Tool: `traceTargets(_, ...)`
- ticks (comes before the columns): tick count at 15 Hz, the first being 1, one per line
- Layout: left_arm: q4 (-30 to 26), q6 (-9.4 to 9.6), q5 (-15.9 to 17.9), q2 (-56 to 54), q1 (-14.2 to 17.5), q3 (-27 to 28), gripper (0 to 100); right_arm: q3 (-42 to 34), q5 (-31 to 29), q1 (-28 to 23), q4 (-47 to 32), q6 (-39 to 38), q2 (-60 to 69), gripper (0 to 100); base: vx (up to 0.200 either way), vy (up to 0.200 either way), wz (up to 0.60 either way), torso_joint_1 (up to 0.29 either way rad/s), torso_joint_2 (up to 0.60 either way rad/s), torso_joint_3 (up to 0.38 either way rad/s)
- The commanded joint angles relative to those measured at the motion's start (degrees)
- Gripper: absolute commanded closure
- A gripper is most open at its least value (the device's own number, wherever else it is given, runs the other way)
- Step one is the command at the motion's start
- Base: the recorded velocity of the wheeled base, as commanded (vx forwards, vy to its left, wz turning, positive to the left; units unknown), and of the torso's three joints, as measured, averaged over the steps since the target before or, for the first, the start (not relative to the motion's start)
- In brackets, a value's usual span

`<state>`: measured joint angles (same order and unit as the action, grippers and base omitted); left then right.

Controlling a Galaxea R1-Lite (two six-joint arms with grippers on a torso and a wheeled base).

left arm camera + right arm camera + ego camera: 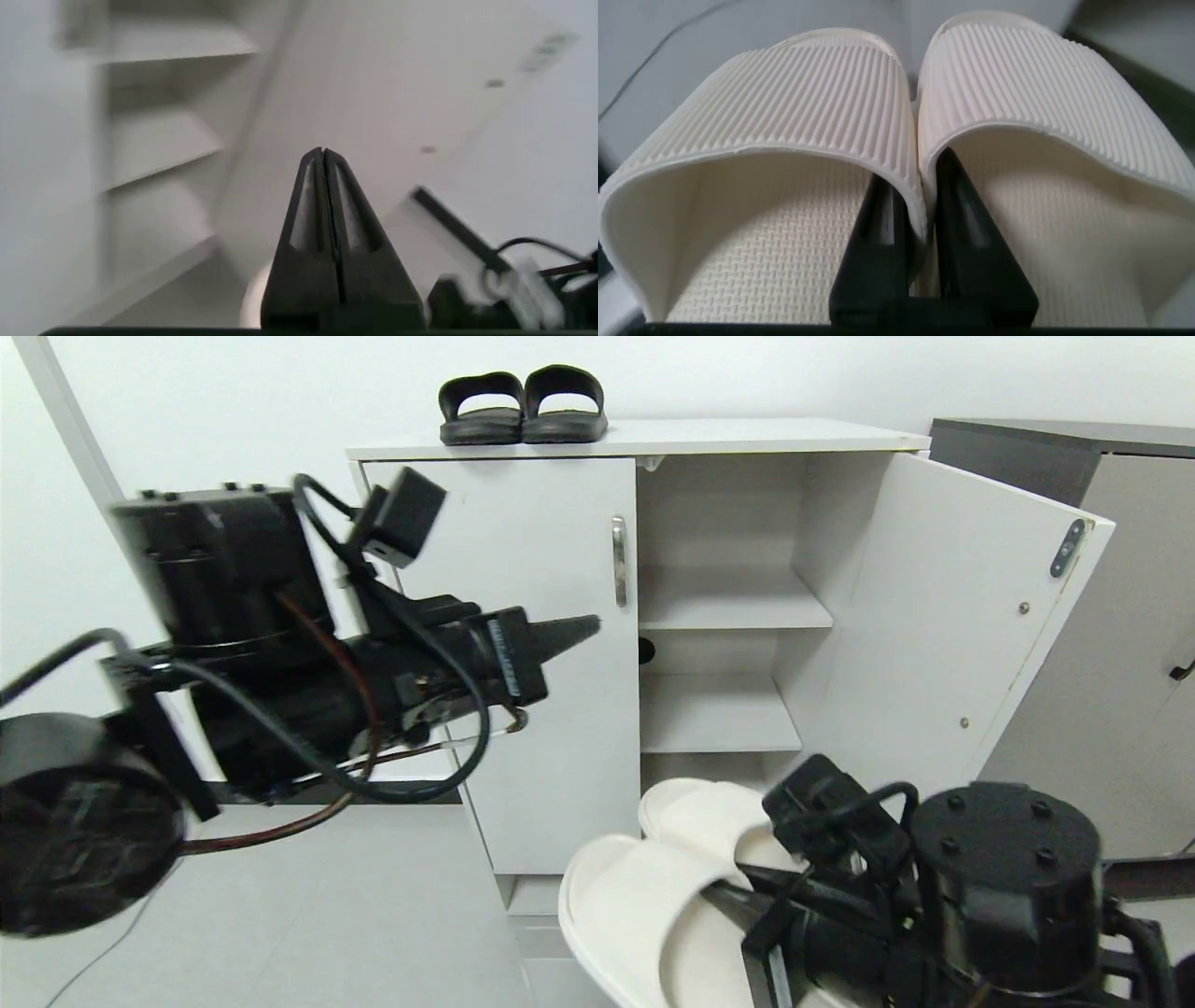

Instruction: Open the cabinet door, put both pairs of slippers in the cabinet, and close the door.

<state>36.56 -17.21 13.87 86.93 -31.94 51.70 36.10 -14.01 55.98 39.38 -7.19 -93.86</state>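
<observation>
The white cabinet (523,644) has its right door (943,625) swung open, showing bare shelves (728,602). A pair of black slippers (523,406) rests on the cabinet top. My right gripper (920,210) is shut on a pair of white slippers (653,887), pinching their adjoining inner strap edges, low in front of the open compartment. The white slippers (822,140) are held side by side. My left gripper (583,627) is shut and empty, raised in front of the closed left door near its handle (618,560). Its fingers (322,215) are pressed together.
A grey cabinet (1102,616) stands right of the open door. Grey floor (327,915) lies free to the left in front of the cabinet. A white wall (187,401) runs behind.
</observation>
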Motion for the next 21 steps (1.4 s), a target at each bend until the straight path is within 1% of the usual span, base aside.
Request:
traceTargets(1, -6.94, 4.38, -12.47, -21.54, 6.45, -12.68, 100, 5.92, -5.24, -1.66, -0.09, -2.65, -7.04, 100, 0.0, 0.0, 0.0, 0.0, 0.0, 0.0)
traceTargets(2, -10.98, 5.79, -16.86, -28.66, 7.68, -14.87, 100, 6.09, -5.86, -2.54, -0.09, -2.65, -7.66, 100, 0.0, 0.0, 0.0, 0.0, 0.0, 0.0)
traceTargets(3, -16.87, 6.67, -21.52, -35.52, 8.74, -16.37, 100, 6.18, -5.94, -2.63, 0.0, -2.65, -7.83, 100, 0.0, 0.0, 0.0, 0.0, 0.0, 0.0)
traceTargets(4, -23.46, 7.98, -24.68, -42.11, 12.78, -17.07, 100, 6.18, -6.03, -2.81, 0.0, -2.65, -7.83, 100, 0.0, 0.0, 0.0, 0.0, 0.0, 0.0)
traceTargets(5, -30.14, 9.13, -25.47, -48.61, 18.14, -17.69, 100, 6.09, -6.12, -2.81, 0.0, -2.56, -7.75, 100, 0.0, 0.0, 0.0, 0.0, 0.0, 0.0)
traceTargets(6, -32.17, 9.3, -25.47, -50.81, 19.9, -17.95, 100, 6.09, -6.21, -2.81, 0.0, -2.56, -7.75, 100, 0.0, 0.0, 0.0, 0.0, 0.0, 0.0)
traceTargets(7, -39.28, 10.53, -26.27, -60.04, 26.49, -19.53, 100, 6.18, -6.47, -2.81, 0.0, -2.56, -7.75, 100, 0.0, 0.0, 0.0, 0.0, 0.0, 0.0)
traceTargets(8, -42.54, 11.15, -27.32, -65.49, 30.09, -22.17, 100, 6.09, -6.47, -2.72, 0.0, -2.48, -7.75, 100, 0.0, 0.0, 0.0, 0.0, 0.0, 0.0)
traceTargets(9, -43.68, 12.03, -27.32, -70.5, 32.38, -26.39, 100, 6.0, -6.47, -2.72, 0.0, -2.48, -7.66, 100, 0.0, 0.0, 0.0, 0.0, 0.0, 0.0)
traceTargets(10, -43.68, 14.22, -26.35, -75.07, 33.17, -30.78, 100, 5.92, -6.56, -2.72, 0.0, -2.48, -7.57, 100, 0.0, 0.0, 0.0, 0.0, 0.0, 0.0)
traceTargets(11, -43.77, 15.46, -24.51, -78.93, 33.08, -34.39, 100, 5.92, -6.56, -2.72, 0.0, -2.48, -7.57, 100, 0.0, 0.0, 0.0, 0.0, 0.0, 0.0)
traceTargets(12, -43.77, 15.46, -22.57, -81.39, 33.17, -36.85, 100, 5.92, -6.65, -2.63, 0.09, -2.48, -7.48, 100, 0.0, 0.0, 0.0, 0.0, 0.0, 0.0)
traceTargets(13, -43.85, 15.37, -22.05, -83.59, 33.17, -38.78, 100, 5.83, -7.44, -2.63, 0.0, -2.48, -7.48, 100, 0.0, 0.0, 0.0, 0.0, 0.0, 0.0)
traceTargets(15, -43.85, 15.28, -22.57, -85.88, 32.29, -41.42, 100, 5.74, -8.84, -2.45, 0.0, -2.48, -7.57, 100, 0.0, 0.0, 0.0, 0.0, 0.0, 0.0)
traceTargets(17, -43.5, 15.46, -26.27, -86.14, 32.29, -43.09, 100, 5.74, -8.84, -2.19, 0.53, -2.48, -7.57, 100, 0.0, 0.0, 0.0, 0.0, 0.0, 0.0)
traceTargets(18, -43.42, 15.72, -26.44, -86.49, 32.12, -44.49, 100, 5.56, -8.84, -2.19, 1.14, -2.39, -7.57, 100, 0.0, 0.0, 0.0, 0.0, 0.0, 0.0)
traceTargets(19, -43.33, 16.77, -25.83, -86.93, 31.85, -46.95, 100, 5.39, -8.84, -2.1, 1.58, -2.39, -7.57, 100, 0.0, 0.0, 0.0, 0.0, 0.0, 0.0)
traceTargets(20, -40.34, 17.74, -23.8, -86.93, 31.85, -48.89, 100, 5.39, -8.84, -2.1, 1.76, -2.3, -7.66, 100, 0.0, 0.0, 0.0, 0.0, 0.0, 0.0)
traceTargets(21, -37.35, 18.62, -20.11, -86.93, 31.85, -51.17, 100, 5.21, -8.84, -1.75, 1.76, -2.3, -7.66, 100, 0.0, 0.0, 0.0, 0.0, 0.0, 0.0)
